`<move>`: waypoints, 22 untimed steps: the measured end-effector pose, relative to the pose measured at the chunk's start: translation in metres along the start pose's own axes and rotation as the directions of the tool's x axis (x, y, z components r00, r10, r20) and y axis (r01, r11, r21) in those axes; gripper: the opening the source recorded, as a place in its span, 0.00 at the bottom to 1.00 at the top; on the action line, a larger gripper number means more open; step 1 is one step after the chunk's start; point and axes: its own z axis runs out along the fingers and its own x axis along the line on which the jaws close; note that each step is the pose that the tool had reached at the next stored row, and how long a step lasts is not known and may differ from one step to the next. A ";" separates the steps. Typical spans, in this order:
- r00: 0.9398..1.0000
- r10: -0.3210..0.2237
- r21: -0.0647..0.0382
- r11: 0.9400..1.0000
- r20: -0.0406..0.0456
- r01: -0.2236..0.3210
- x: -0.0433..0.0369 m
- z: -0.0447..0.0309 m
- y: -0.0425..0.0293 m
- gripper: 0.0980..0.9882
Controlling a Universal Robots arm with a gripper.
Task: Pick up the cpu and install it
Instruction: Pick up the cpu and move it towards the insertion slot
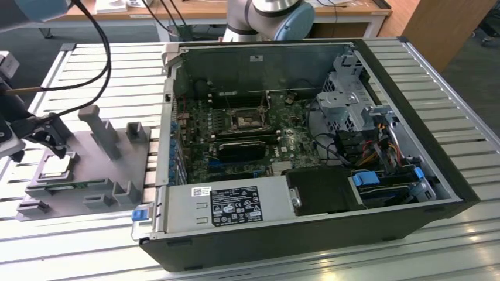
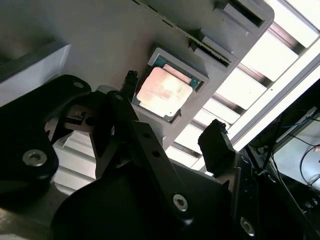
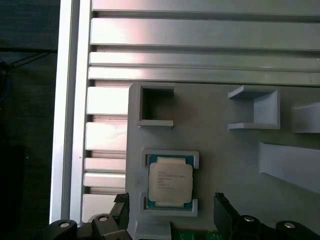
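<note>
The cpu (image 1: 58, 167) is a small square chip with a silver top, lying flat in a recess of the grey fixture plate (image 1: 102, 175) at the exterior view's left. My gripper (image 1: 48, 141) hangs just above it, open. In both wrist views the cpu (image 3: 170, 182) (image 2: 164, 91) lies between my two black fingertips (image 3: 122, 201), with a gap on each side and nothing gripped. The gripper (image 3: 171, 201) (image 2: 172, 107) is centred over the chip. The black socket (image 1: 248, 120) sits on the motherboard inside the open computer case.
The open computer case (image 1: 437, 175) fills the middle and the exterior view's right, with cables, drive cages and a power supply (image 1: 226, 205) inside. Grey posts and blocks (image 1: 102, 132) rise from the fixture beside the chip. All stands on a slatted metal table (image 1: 93, 246).
</note>
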 end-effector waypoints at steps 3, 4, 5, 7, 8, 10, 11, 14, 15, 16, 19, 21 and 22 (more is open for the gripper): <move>1.000 0.001 0.000 1.000 0.000 -0.001 -0.0001 0.0052 -0.0001 0.75; 1.000 0.001 -0.001 1.000 0.000 -0.001 -0.0001 0.0065 -0.0001 0.75; 1.000 0.001 -0.002 1.000 0.000 -0.001 0.0000 0.0079 -0.0002 0.75; 1.000 0.001 -0.004 1.000 0.000 -0.001 0.0001 0.0102 -0.0003 0.75; 1.000 0.001 -0.004 1.000 0.000 -0.001 0.0000 0.0114 -0.0002 0.75; 1.000 0.001 -0.005 1.000 0.000 -0.001 0.0000 0.0144 0.0003 0.75; 1.000 0.001 -0.005 1.000 0.000 -0.001 0.0000 0.0160 0.0005 0.75; 1.000 0.002 -0.004 1.000 0.000 -0.002 -0.0001 0.0208 0.0027 0.75; 1.000 0.003 -0.005 1.000 0.000 -0.003 -0.0001 0.0224 0.0031 0.75; 1.000 0.003 -0.005 1.000 0.000 -0.003 -0.0002 0.0240 0.0034 0.75; 1.000 0.004 -0.005 1.000 0.000 -0.004 0.0000 0.0289 0.0034 0.75; 1.000 0.004 -0.005 1.000 0.000 -0.004 0.0004 0.0322 0.0033 0.75; 1.000 0.004 -0.006 1.000 0.000 -0.004 0.0006 0.0336 0.0032 0.75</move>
